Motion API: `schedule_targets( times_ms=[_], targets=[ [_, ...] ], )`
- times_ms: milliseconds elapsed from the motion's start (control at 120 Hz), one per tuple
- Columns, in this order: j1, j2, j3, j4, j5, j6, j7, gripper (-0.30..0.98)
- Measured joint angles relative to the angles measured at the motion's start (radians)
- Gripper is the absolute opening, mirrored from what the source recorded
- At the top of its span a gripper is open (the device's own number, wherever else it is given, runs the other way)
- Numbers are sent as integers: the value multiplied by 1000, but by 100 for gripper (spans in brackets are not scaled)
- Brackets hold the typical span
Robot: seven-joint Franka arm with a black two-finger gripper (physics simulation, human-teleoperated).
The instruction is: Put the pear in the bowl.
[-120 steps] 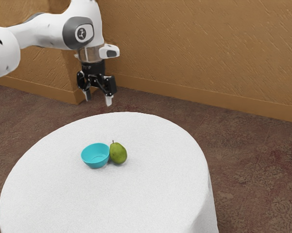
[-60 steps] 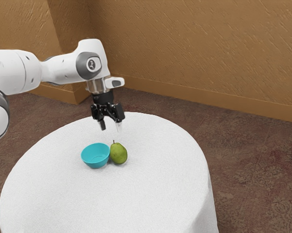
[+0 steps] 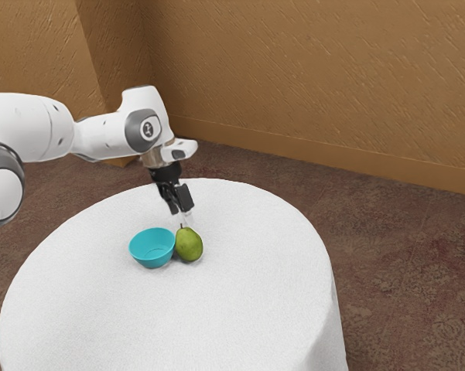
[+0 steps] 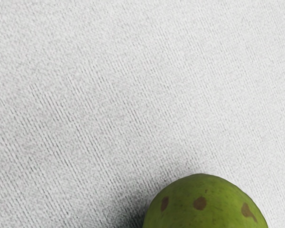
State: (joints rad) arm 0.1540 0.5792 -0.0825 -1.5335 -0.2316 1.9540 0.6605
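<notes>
Probably firm and slippery, the pear point(image 3: 189, 245), at three o'clock from the bowl point(image 3: 150, 261) in the exterior view, should be taken round its belly, below the stem point(image 3: 181, 226), by my gripper point(image 3: 187, 219), near its twelve o'clock, open or closed I cannot tell.

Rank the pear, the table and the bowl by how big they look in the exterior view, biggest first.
1. White-covered table, by far the largest.
2. Turquoise bowl, clearly wider than the pear, though about as tall.
3. Green pear, the smallest; it sits right beside the bowl.
</notes>
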Motion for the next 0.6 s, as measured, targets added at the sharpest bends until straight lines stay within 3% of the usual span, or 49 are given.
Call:
schedule_targets(
  times_ms=[217, 600],
  targets=[
    [-1, 21, 0, -9, -143, 17, 108, 69],
    [1, 33, 4, -76, -178, 22, 225, 69]
  ],
)
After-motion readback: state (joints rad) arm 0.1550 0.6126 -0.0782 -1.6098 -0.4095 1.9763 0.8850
